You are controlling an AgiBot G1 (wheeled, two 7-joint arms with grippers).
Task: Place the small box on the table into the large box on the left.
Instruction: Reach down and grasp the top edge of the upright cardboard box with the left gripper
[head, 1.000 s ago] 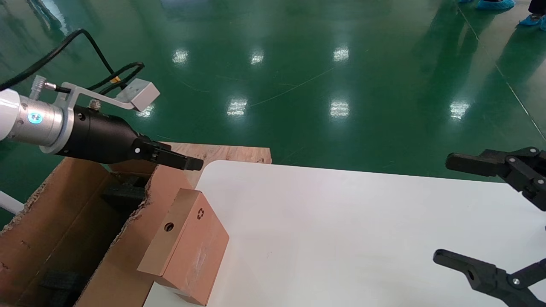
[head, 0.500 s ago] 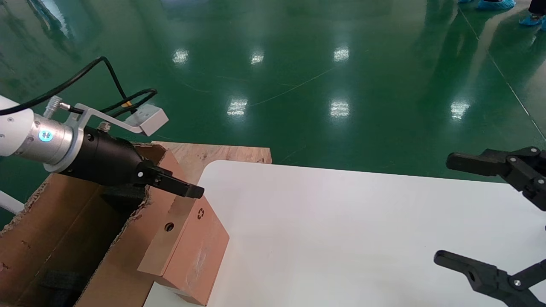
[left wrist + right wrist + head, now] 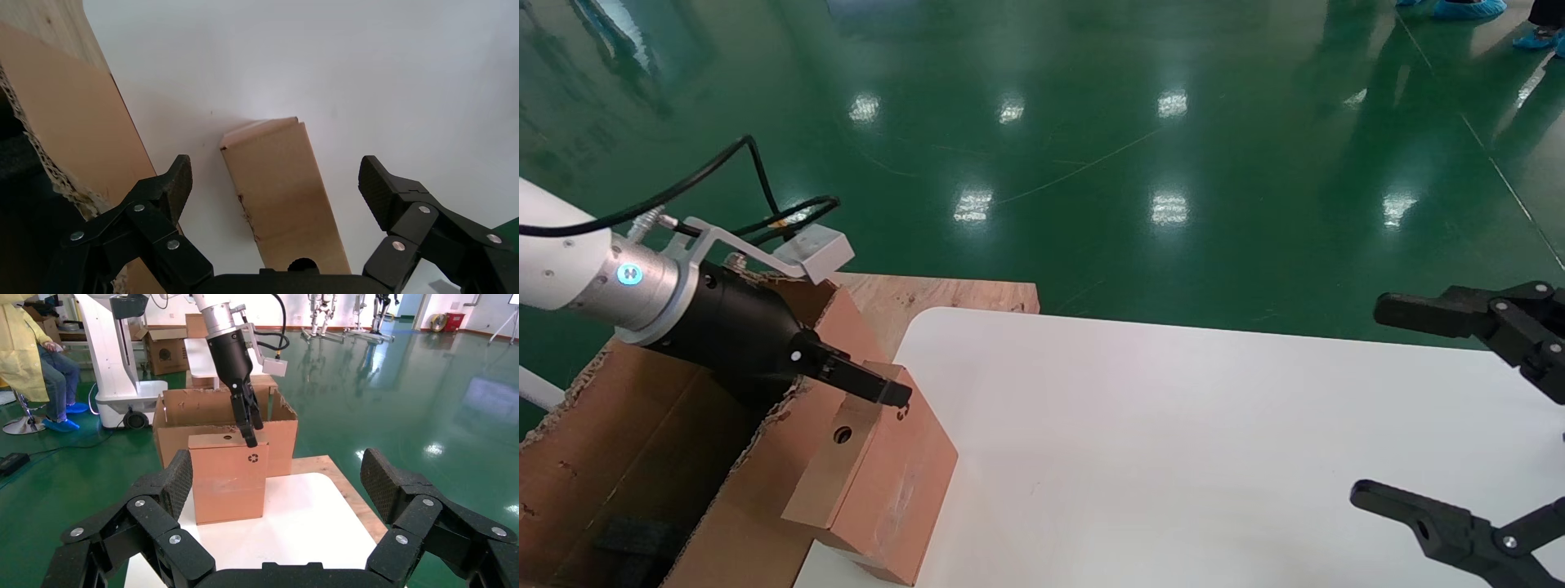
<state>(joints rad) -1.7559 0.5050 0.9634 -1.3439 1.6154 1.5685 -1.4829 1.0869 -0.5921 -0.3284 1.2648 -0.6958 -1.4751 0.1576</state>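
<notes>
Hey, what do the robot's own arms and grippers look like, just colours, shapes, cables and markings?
The left arm has a white shell, a silver collar with a glowing blue ring light, and a tapered black body ending in the left gripper. A small grey camera block on a metal bracket and black cables ride on it. The right gripper is black linkage bars with silver rivets and ribbed pads.

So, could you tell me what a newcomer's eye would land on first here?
Most likely the left gripper, its fingers spread wide over the top edge of the small box, which stands at the left edge of the white table. Right beside it gapes the large box with ragged torn edges. The right gripper waits open at the table's far right.
</notes>
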